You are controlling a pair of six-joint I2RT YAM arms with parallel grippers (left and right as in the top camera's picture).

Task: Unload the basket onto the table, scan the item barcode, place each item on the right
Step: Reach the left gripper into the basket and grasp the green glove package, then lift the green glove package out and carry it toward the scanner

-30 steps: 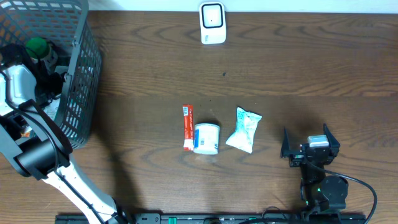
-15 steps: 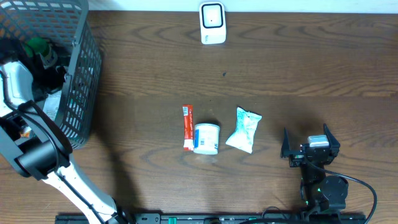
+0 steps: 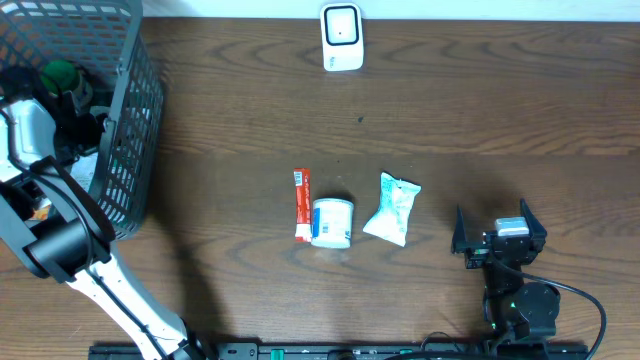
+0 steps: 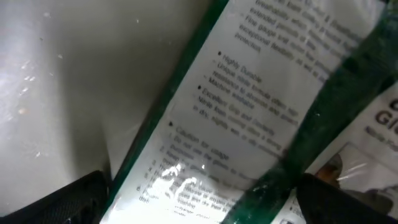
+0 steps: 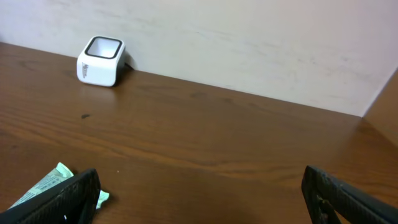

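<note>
A clear-wrapped packet (image 4: 249,118) with a green border and lines of small black print lies inside the grey wire basket (image 3: 130,150) at the left end of the bench (image 3: 500,120). It fills the left wrist view at a slant. The left jaws hang just over it, spread wide, their two dark tips showing at the bottom corners of that view with the packet between them. We cannot tell whether they touch it, and nothing is gripped. From overhead we see the left arm (image 3: 28,135) reaching over the basket rim, with a green-topped object (image 3: 60,74) near it among the other goods in the basket.

The white scanner (image 3: 341,38) stands at the far edge of the bench, in the middle and well apart from the basket.

Three more goods lie in a row near the centre of the bench: a red and white stick pack (image 3: 302,205), a white tub (image 3: 332,222) touching its right side, and a pale green pouch (image 3: 392,208) just beside the tub.

To the right of the pouch the right jaws are spread wide and hold nothing, high over bare wood. The right arm (image 3: 525,305) sits behind them at the near edge. The right wrist view looks across the bench to the scanner and catches one corner of the pouch.
</note>
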